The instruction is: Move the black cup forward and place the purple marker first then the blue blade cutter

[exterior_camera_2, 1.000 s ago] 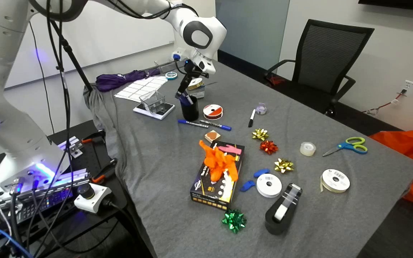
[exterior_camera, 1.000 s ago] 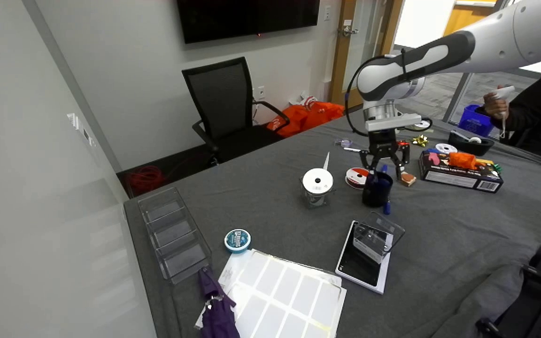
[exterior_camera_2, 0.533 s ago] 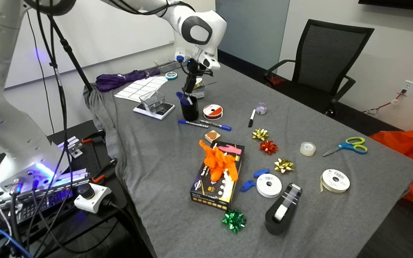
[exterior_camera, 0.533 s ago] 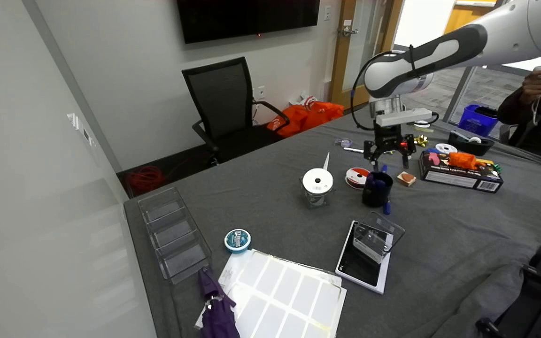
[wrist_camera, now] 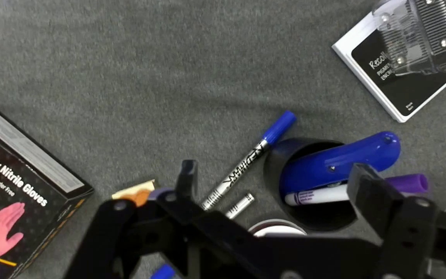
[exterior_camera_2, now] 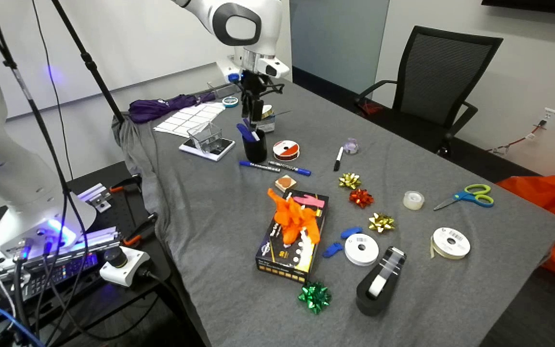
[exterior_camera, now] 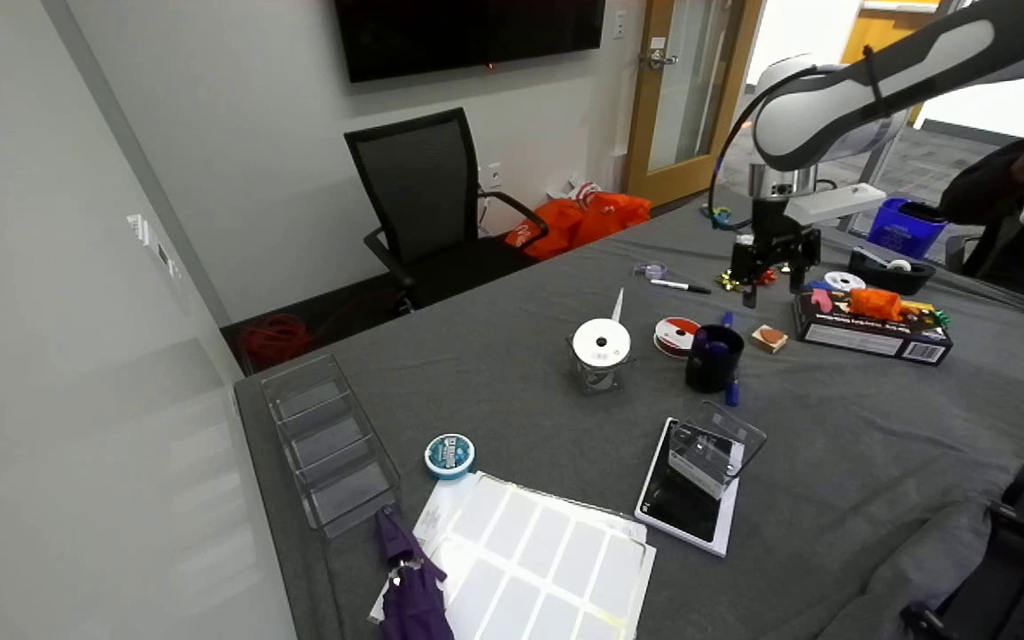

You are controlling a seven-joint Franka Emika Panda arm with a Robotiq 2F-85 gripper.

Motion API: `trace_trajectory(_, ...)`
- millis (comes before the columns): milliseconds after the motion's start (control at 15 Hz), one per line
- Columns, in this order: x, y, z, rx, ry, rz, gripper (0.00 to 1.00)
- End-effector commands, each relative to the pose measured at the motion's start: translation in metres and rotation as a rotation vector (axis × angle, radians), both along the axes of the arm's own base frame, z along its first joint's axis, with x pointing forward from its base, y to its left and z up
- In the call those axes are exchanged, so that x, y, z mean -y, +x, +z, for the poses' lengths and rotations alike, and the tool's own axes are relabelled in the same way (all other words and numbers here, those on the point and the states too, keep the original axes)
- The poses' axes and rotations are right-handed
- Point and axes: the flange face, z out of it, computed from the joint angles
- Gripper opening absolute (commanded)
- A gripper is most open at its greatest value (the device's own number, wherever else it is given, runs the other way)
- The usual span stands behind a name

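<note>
Marker (wrist_camera: 319, 195), white-barrelled, leans purple end up in the black cylindrical cup (wrist_camera: 273, 172); the slim blue cutter (wrist_camera: 347, 161) slants alongside. Fingers (wrist_camera: 187, 180) stand apart.

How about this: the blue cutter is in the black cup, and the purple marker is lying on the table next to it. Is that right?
Not quite: the purple marker isn't lying on the table. The wrist view shows it in the black cup too, beside the blue cutter. You're right about the blue cutter.

Both exterior views overlook the table (exterior_camera_2: 224, 217), the wrist view closest.
</note>
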Motion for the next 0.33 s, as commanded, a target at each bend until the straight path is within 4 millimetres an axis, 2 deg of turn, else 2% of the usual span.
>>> trace_trajectory(0, 0.01, -0.046, 0.015, 0.122, 0.085, 0.05, 1.0)
trace_trajectory(267, 0.021, -0.077, 0.019, 0.182, 0.157, 0.115, 1.0)
